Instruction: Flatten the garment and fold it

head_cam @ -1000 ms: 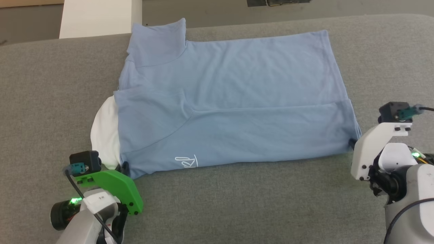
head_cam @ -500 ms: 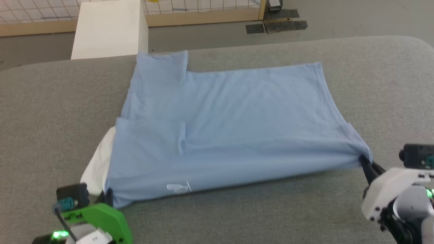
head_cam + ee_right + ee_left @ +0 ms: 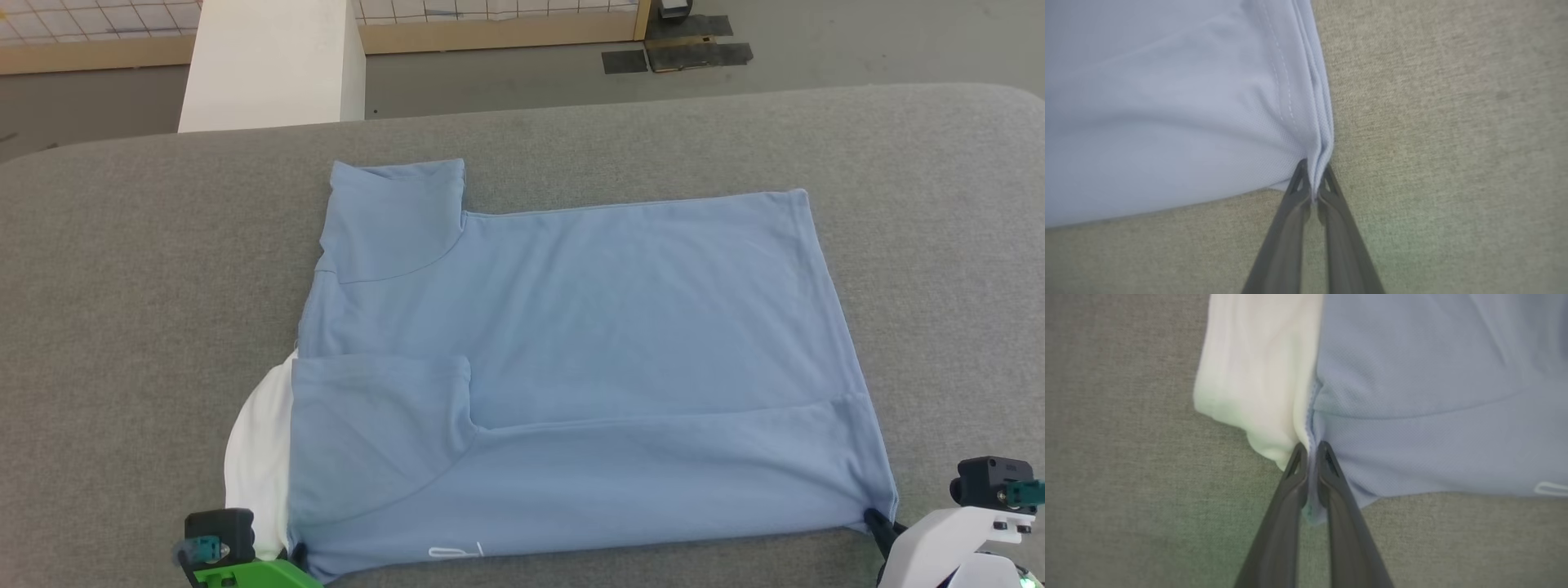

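Closest in, the left gripper (image 3: 1310,447) is seen pinched tight on the garment (image 3: 571,343), right at the seam where the white neck panel (image 3: 1257,388) meets the blue; a sliver of cloth is squeezed between the two dark fingers. Over on the other side, the right gripper (image 3: 1312,165) is clamped on the near right corner, where the stitched hem is bunched into a few layers; so both near corners are held. A small white printed mark (image 3: 453,553) is found on the near edge, just right of the left gripper.

Moving out, the shirt is laid pretty flat on the grey padded surface (image 3: 131,286), neck to the robot's left, hem to the right; the near long side is folded over onto the body, and the near sleeve (image 3: 380,408) is laid on top of that fold. Further back, the far sleeve (image 3: 396,216) is spread out past the far edge of the body; only light wrinkles are seen.

Beyond the surface, a white block (image 3: 273,61) is stood at the far left; a grey floor (image 3: 506,73), some dark mats (image 3: 678,55) and a wooden rail (image 3: 490,37) are seen behind it.
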